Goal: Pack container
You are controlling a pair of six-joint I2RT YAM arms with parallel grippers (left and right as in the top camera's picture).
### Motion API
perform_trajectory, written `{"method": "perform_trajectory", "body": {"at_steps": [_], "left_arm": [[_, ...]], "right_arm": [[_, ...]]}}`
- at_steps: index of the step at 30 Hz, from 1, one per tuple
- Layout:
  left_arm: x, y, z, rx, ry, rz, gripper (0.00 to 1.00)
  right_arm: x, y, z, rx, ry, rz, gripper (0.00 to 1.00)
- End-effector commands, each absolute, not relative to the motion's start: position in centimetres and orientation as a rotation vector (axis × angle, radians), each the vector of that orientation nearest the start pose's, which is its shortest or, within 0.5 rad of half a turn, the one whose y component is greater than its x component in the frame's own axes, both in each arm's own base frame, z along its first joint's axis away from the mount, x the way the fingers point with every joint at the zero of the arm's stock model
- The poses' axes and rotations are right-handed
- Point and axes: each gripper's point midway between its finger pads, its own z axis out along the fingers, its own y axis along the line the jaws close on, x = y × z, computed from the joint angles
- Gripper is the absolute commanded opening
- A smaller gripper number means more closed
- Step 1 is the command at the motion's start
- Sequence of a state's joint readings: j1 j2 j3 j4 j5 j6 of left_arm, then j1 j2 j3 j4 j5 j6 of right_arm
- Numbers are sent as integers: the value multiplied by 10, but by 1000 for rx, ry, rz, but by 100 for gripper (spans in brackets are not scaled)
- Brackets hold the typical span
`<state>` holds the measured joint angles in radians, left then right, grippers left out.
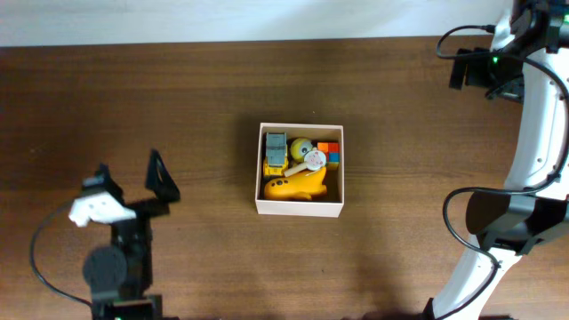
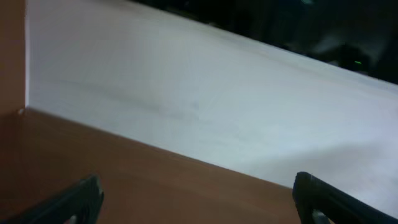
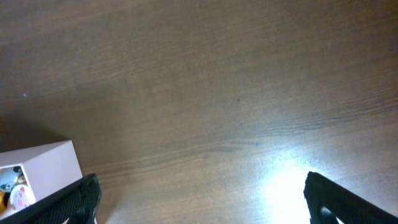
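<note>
We are holding left gripper (image 2: 196,190) and right gripper (image 3: 199,193) spread, empty; container (image 1: 300,210) between them looks packed, needing only retreat.

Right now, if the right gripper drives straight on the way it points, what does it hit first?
Probably the bare wooden table: it fills the right wrist view ahead of the open right gripper. The container lies off-line, low left. Depth unclear.

Container (image 3: 50,168), mostly cut off at right wrist view's lower-left corner
</note>
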<state>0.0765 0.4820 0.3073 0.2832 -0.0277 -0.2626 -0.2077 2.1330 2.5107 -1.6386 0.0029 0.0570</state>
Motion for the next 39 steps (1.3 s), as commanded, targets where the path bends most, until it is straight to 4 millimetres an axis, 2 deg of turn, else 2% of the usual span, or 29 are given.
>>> {"method": "perform_trajectory", "body": {"at_steps": [1, 6, 9, 16, 18, 23, 26, 39], "left_arm": [[266, -1, 267, -6, 1417, -64, 99], [252, -25, 244, 197, 1439, 15, 99], [245, -32, 230, 266, 1467, 41, 99], [242, -28, 205, 248, 1464, 60, 99], [244, -26, 192, 246, 1492, 65, 99], [246, -18, 177, 226, 1549, 88, 99], [245, -17, 157, 227, 1634, 87, 99], [245, -14, 157, 218, 1634, 98, 99]], "right_arm": [[434, -91, 249, 369, 2803, -45, 99], [434, -91, 249, 369, 2804, -45, 99], [434, -91, 249, 369, 2803, -45, 99], [434, -91, 249, 369, 2804, -45, 99], [434, -91, 249, 369, 2804, -45, 99], [434, -91, 249, 369, 2804, -45, 99], [434, -91, 249, 369, 2804, -45, 99], [434, -91, 249, 369, 2804, -45, 99]]}}
